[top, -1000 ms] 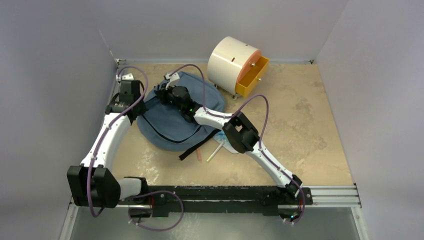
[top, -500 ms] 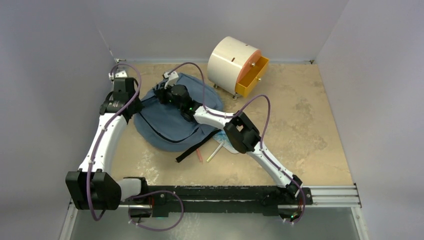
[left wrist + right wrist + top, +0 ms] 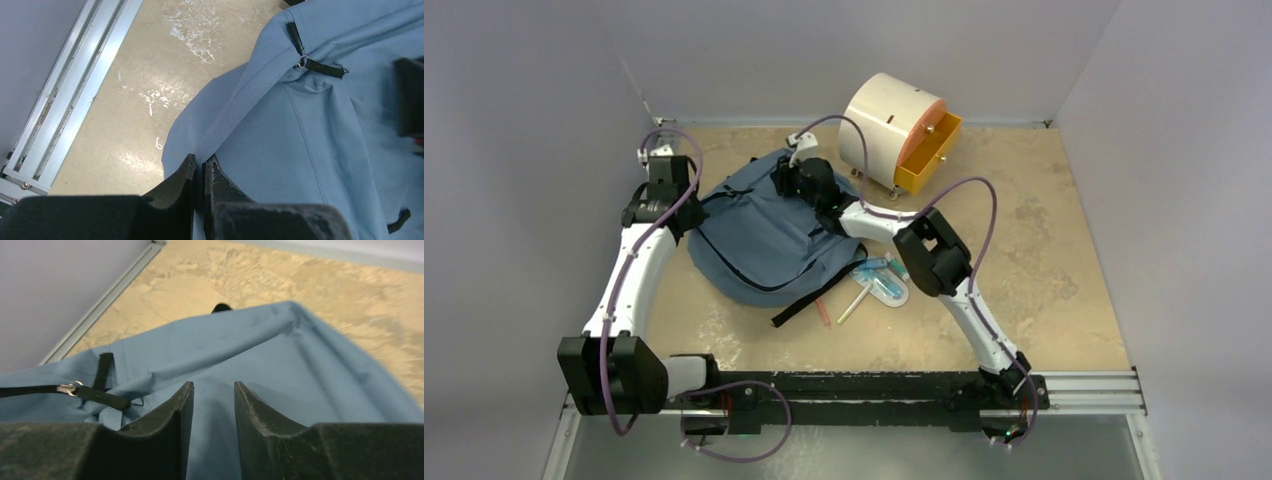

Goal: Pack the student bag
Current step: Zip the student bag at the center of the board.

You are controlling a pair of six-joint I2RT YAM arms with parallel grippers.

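The right tool [image 3: 212, 390] moved to the right, student bag [image 3: 754, 240] beneath it.

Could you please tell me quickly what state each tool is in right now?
Left tool: closed, pinching a fold of the student bag.
Right tool: open over the student bag, holding nothing.

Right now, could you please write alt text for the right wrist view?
The right gripper, jaws apart and empty, is above the slate-blue student bag. A black strap with a metal ring lies at left; tan table beyond.
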